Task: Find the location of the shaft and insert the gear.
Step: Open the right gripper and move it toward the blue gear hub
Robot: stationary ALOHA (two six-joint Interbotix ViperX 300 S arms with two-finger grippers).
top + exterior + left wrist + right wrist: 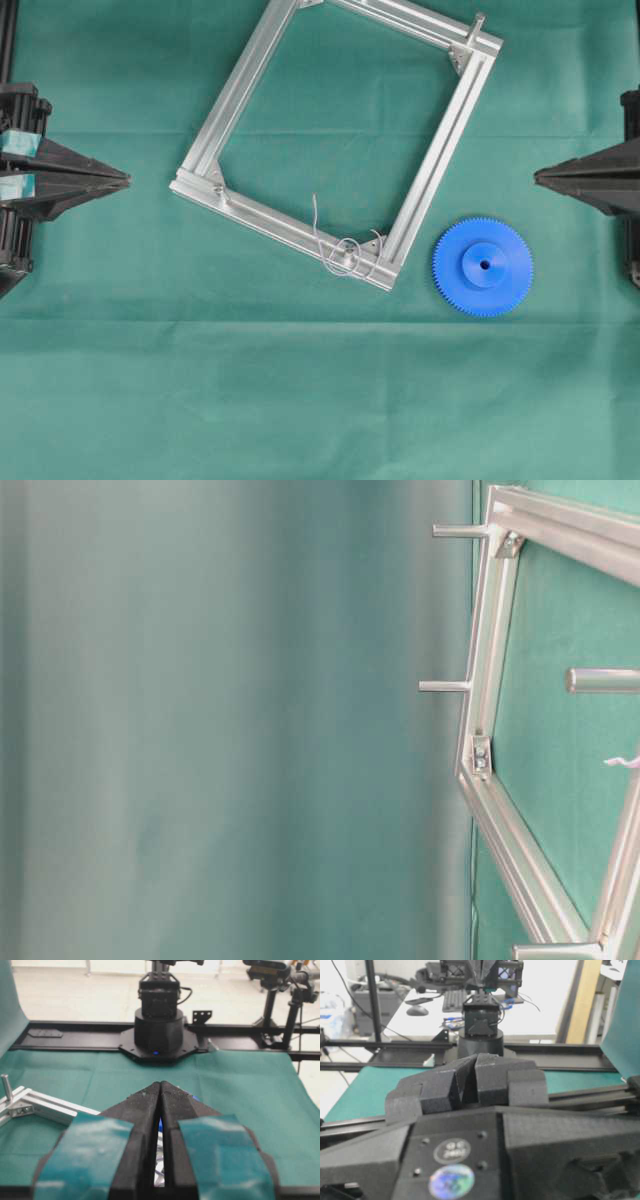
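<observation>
The gear (483, 267) is a flat bright-blue disc with fine teeth around its rim, a raised round hub and a small centre hole; it lies flat on the green cloth in the lower right of the overhead view, just beside the lower right corner of the aluminium frame (245, 85) and not touching it. The shaft (349, 252) is a short silver-grey pin standing on the frame's lower rail near that corner, with thin pale wire looped around it.

Bright-blue gear (483, 267), green cloth (300, 400)
</observation>
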